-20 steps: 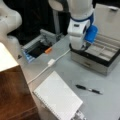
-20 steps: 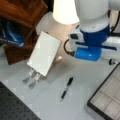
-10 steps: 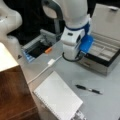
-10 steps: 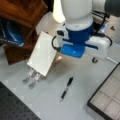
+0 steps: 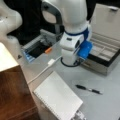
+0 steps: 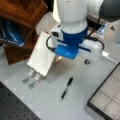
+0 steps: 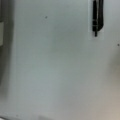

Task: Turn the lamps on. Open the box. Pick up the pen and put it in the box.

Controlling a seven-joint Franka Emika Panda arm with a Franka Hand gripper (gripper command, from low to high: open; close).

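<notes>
On the grey table (image 5: 110, 105), the notebook (image 5: 58, 98) lies leftmost, then the pen (image 5: 88, 89), untouched, with the open box (image 5: 105, 53) at a front view's right. The gripper's jaws are open. The wrist view shows the pen (image 7: 96, 16) ahead, apart from them.

Pen (image 5: 88, 89): slim, black with a silvery middle section, lying flat on the grey tabletop (image 5: 105, 105), clear of all other items; also seen in a front view (image 6: 66, 88) and at the top right of the wrist view (image 7: 96, 17).

Box (image 5: 105, 53): lid raised upright, beige compartmented lining exposed, silver-grey sides; near the pen, not touching.

Lamp (image 5: 8, 22): cream-white shade at a front view's left edge.
</notes>
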